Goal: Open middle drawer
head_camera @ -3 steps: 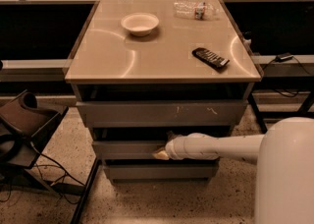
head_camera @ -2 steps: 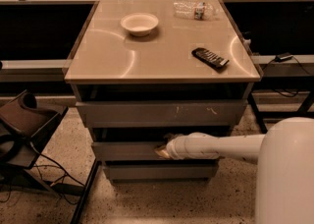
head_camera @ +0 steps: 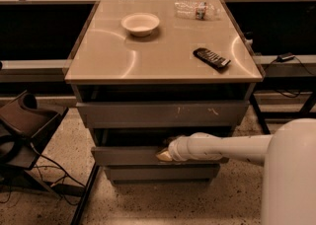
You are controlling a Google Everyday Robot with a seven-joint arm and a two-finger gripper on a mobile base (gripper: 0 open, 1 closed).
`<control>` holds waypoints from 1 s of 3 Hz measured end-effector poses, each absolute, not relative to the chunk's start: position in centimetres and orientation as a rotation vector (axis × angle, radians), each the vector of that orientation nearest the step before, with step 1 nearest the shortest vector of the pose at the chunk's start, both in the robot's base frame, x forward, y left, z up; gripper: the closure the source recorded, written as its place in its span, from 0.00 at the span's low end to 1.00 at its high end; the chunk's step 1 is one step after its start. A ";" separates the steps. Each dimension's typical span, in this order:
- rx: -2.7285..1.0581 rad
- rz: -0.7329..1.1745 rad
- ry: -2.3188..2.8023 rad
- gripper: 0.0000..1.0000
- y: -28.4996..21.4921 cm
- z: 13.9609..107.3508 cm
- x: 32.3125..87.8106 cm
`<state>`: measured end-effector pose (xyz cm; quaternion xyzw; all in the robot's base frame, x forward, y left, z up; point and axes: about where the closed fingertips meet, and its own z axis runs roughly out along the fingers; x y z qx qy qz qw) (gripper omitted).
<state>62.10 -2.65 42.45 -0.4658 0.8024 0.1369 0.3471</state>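
The middle drawer [head_camera: 128,156] is the plain grey front below the larger scratched front [head_camera: 163,114] and above the narrow bottom front [head_camera: 163,172]. It stands slightly out from the cabinet, with a dark gap above it. My gripper [head_camera: 163,155] is at the end of the white arm [head_camera: 222,147], which reaches in from the right. The gripper sits at the top edge of the middle drawer front, near its centre. The inside of the drawer is hidden.
On the beige cabinet top [head_camera: 108,56] are a white bowl [head_camera: 140,23], a black remote [head_camera: 211,57] and a clear plastic bottle [head_camera: 196,9]. A dark chair [head_camera: 24,120] with cables stands at the left. My white base [head_camera: 291,174] fills the lower right.
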 end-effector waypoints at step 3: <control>-1.231 0.345 2.005 1.00 -3.1 43.3 61.2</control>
